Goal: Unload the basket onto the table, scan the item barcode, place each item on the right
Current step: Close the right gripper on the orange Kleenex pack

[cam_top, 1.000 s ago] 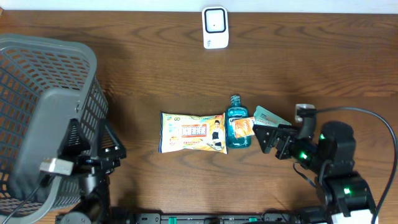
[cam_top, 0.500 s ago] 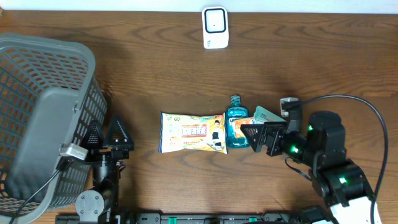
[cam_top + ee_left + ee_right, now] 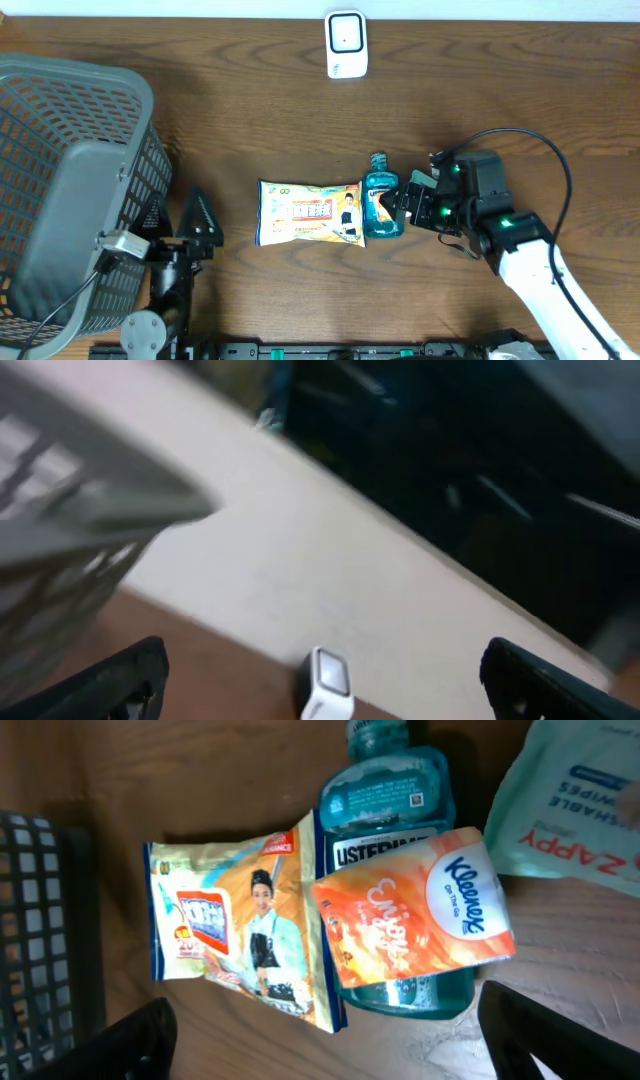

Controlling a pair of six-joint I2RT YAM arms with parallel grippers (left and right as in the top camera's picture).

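Right gripper [image 3: 408,210]: jaws spread wide, gripping nothing, low over the tissues and bottle.
Left gripper [image 3: 177,222]: jaws wide apart, empty, just beside the basket [image 3: 70,190].
Tissues [image 3: 415,910]: orange pack lying on the bottle, mid-table.
Bottle [image 3: 385,805]: blue, lying flat between the snack bag [image 3: 235,935] and the wipes [image 3: 580,800], touching the bag.
Scanner [image 3: 346,44]: white, at the table's far edge, well apart from the items.
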